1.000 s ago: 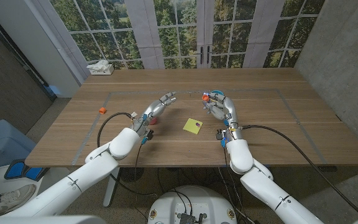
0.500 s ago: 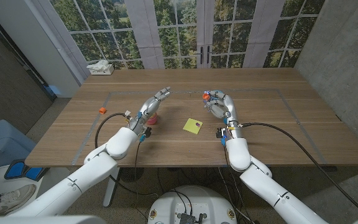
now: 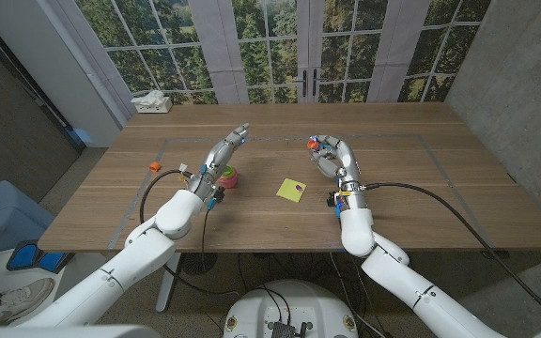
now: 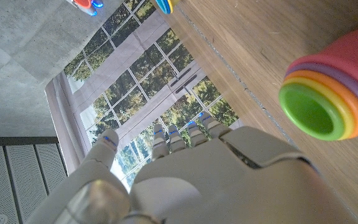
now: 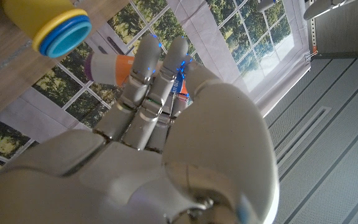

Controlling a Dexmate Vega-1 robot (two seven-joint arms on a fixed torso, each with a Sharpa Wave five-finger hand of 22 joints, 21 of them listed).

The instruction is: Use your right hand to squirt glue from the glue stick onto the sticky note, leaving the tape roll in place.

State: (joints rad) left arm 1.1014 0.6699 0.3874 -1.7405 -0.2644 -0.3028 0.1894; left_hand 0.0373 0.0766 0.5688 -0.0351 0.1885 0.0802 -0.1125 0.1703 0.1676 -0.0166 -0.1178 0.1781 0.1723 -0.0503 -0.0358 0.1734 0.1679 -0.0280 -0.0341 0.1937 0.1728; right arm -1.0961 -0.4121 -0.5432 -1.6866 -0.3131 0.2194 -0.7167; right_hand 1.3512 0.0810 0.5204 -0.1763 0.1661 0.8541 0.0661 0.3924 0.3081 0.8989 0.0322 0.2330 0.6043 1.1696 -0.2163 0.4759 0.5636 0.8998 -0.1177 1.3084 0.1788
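Observation:
My right hand holds the glue stick off the table, its orange end pointing left, beyond and to the right of the yellow sticky note. The note lies flat with a small dark mark on it. In the right wrist view the fingers wrap the white and orange glue stick, and the yellow and blue stacking cups stand on the wood just past them. My left hand is open above the table, fingers stretched away from me.
A stack of rainbow cups stands beside my left wrist, seen close in the left wrist view as cups. A small orange block lies at the left. A tissue box sits at the far left corner.
My left hand has swung left and away from me, uncovering the rainbow cups. My right hand has kept its hold on the glue stick with little movement.

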